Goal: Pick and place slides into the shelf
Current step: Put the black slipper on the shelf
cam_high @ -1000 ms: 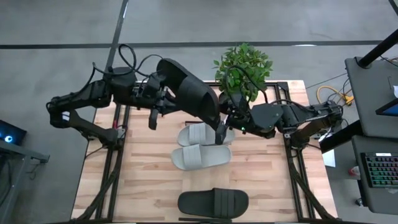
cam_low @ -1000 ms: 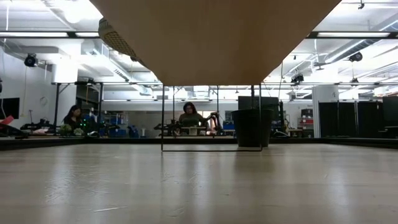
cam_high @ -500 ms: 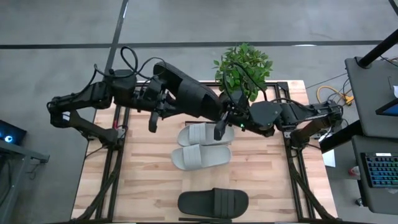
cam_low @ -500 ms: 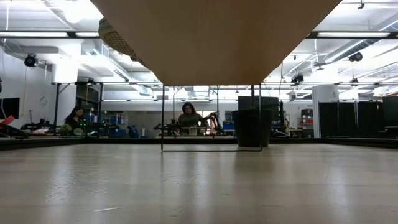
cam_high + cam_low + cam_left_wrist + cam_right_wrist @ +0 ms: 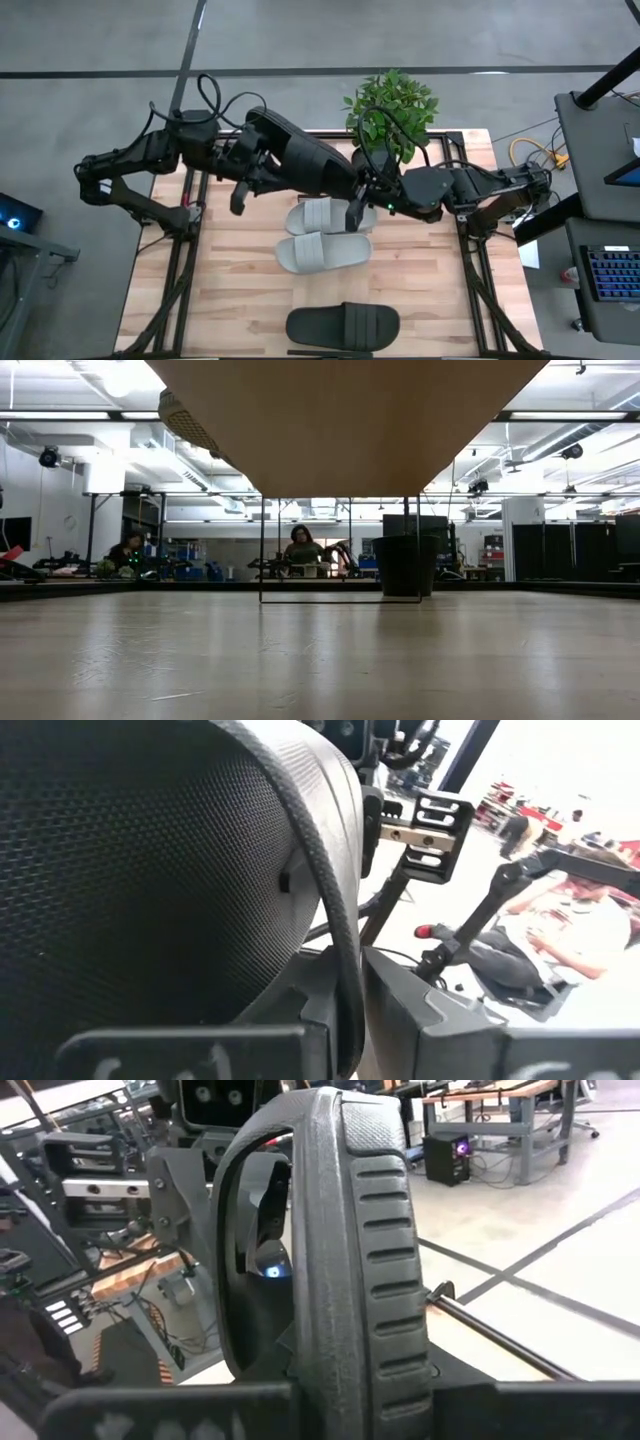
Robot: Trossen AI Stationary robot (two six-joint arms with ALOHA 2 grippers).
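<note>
pale wood planks of the table [image 5: 230,290] are showing under both arms in the high view, with a potted plant [image 5: 391,105] standing at the far edge. one black slide [image 5: 305,158] is hanging in the air above the table's far half, and both grippers are gripping it. the left gripper [image 5: 262,165] is pinching the slide's end nearer the left arm, and in the left wrist view its fingers [image 5: 420,1010] are pressing against the edge of the meshy inner face [image 5: 150,870]. the right gripper [image 5: 360,195] is pinching the other end, and in the right wrist view the ribbed sole edge [image 5: 370,1250] is standing upright between its two fingers. just below the held slide, two pale grey slides [image 5: 325,235] are lying side by side on the planks, the nearer one [image 5: 322,252] touching or almost touching the farther one [image 5: 328,214]. a second black slide [image 5: 342,324] is lying alone at the table's near edge, well apart from both grippers. the shelf is probably the wooden panel [image 5: 340,420] filling the top of the low view, though this is hard to confirm from that angle. beyond the table, people [image 5: 303,545] are sitting at benches in the room.
</note>
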